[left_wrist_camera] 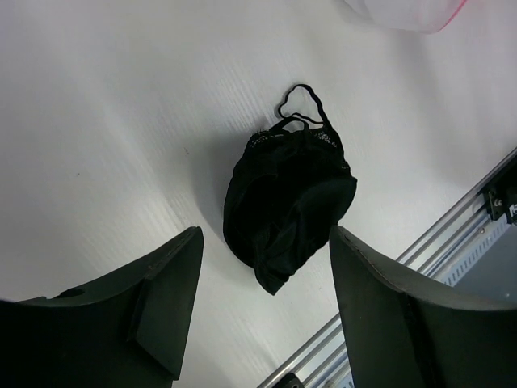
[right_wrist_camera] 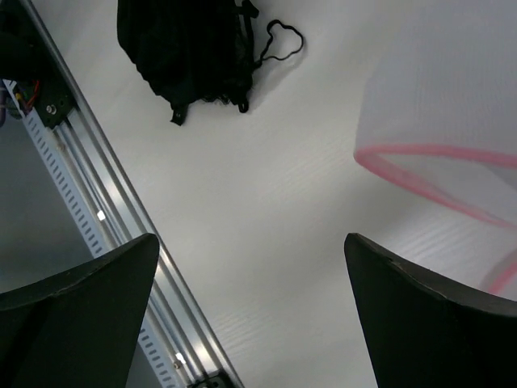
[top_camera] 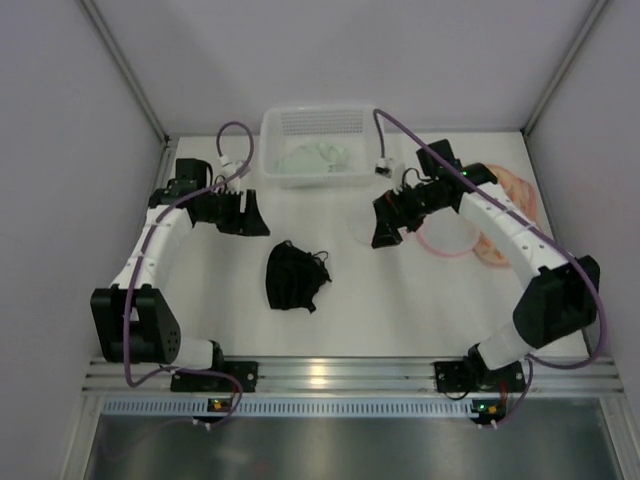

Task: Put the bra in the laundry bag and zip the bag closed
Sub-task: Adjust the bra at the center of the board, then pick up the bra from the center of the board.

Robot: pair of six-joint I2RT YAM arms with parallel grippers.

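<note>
Left gripper (top_camera: 250,215): jaws standing apart, gripping nothing; hovering centre-left in the top view.
Right gripper (top_camera: 392,228): jaws spread wide, holding nothing; hanging centre-right, just beside the laundry bag (top_camera: 445,238).
Bra (top_camera: 293,277): black, lying bunched on the table (top_camera: 400,310) mid-frame, touching neither gripper.
Laundry bag: pink-rimmed mesh, lying right of centre, apart from the bra.
Bin (top_camera: 320,122): sitting upper centre, holding pale cloth.
</note>
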